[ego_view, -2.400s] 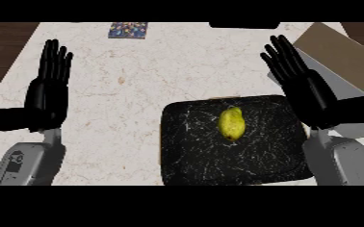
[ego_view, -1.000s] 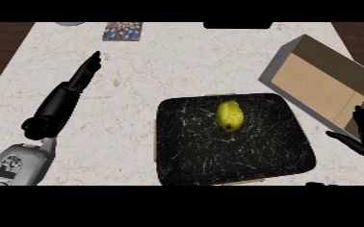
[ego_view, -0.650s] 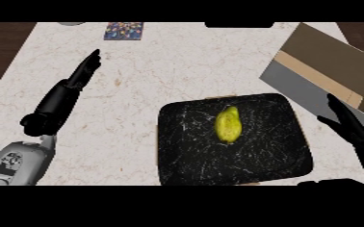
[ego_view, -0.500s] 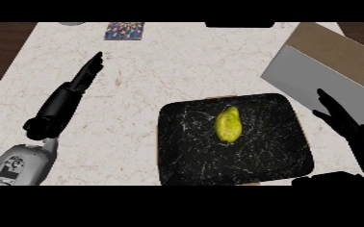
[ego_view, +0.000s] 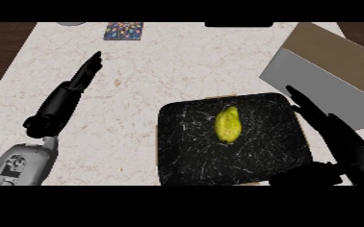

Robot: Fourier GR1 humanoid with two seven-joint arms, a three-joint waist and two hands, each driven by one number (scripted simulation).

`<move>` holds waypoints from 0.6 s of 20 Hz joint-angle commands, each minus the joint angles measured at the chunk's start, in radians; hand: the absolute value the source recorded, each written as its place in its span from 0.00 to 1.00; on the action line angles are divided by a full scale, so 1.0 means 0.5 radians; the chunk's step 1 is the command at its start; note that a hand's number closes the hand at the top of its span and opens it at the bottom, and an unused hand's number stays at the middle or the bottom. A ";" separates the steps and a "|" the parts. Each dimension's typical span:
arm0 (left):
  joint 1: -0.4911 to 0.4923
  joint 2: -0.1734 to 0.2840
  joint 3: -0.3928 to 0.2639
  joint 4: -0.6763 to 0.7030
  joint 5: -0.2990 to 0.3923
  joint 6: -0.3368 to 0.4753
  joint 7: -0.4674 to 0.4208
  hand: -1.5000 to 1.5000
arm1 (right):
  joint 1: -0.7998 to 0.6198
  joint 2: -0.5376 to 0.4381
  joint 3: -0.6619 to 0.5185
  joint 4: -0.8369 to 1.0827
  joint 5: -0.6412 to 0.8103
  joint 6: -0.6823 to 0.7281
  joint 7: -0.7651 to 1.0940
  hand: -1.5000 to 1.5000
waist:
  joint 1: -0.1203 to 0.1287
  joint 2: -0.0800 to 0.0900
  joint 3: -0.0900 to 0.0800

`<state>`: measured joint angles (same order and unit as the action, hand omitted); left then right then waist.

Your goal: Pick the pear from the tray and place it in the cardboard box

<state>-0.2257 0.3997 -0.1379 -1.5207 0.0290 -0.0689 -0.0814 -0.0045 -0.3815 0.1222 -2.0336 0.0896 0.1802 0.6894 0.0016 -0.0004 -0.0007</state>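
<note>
The pear (ego_view: 227, 124) lies untouched on the tray (ego_view: 185, 158). The right hand (ego_view: 323, 122) beside it is open, grasping nothing. The cardboard box (ego_view: 320, 72) waits.

A pale beige marbled stone table (ego_view: 177, 72) fills the view. Dark brown wood floor (ego_view: 13, 41) shows past its far-left and far-right corners.

The pear (ego_view: 227, 124) lies on the tray (ego_view: 185, 158); the cardboard box (ego_view: 320, 72) sits behind it, apparently rightward.
</note>
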 commanded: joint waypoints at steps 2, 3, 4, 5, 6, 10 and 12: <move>-0.020 -0.114 0.018 0.077 -0.133 -0.001 -0.038 0.50 | -0.114 0.115 0.036 0.156 0.119 0.032 0.084 0.00 | -0.003 0.002 0.001; 0.053 -0.062 0.065 -0.059 -0.088 -0.062 -0.001 0.50 | -0.255 0.114 0.002 0.195 0.118 0.059 0.149 0.00 | 0.005 0.001 0.001; 0.029 -0.058 0.098 -0.023 -0.087 -0.069 0.015 0.50 | -0.221 0.169 0.104 0.199 0.255 0.001 0.152 0.00 | 0.003 0.001 0.001; 0.097 -0.033 0.107 0.013 -0.072 -0.097 -0.112 0.50 | -0.169 0.174 0.159 0.253 0.368 -0.046 0.109 0.00 | 0.005 0.001 0.001; 0.012 -0.131 0.041 -0.031 -0.118 -0.050 0.040 0.50 | -0.345 0.225 0.145 0.194 0.313 -0.025 0.355 0.00 | 0.003 0.001 0.001; -0.009 -0.104 0.197 0.102 -0.136 -0.170 -0.070 0.50 | -0.304 0.282 0.087 0.283 0.393 0.005 0.208 0.00 | -0.002 0.001 0.001; 0.037 -0.168 0.150 -0.028 -0.187 -0.158 0.002 0.50 | -0.245 0.297 0.067 0.438 0.429 0.013 -0.014 0.00 | -0.001 0.001 0.002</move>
<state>-0.2175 0.3457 -0.0695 -1.5244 -0.0340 -0.1366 -0.0793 -0.0970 -0.2577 0.1764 -1.9048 0.2740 0.1758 0.7426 0.0007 -0.0003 -0.0001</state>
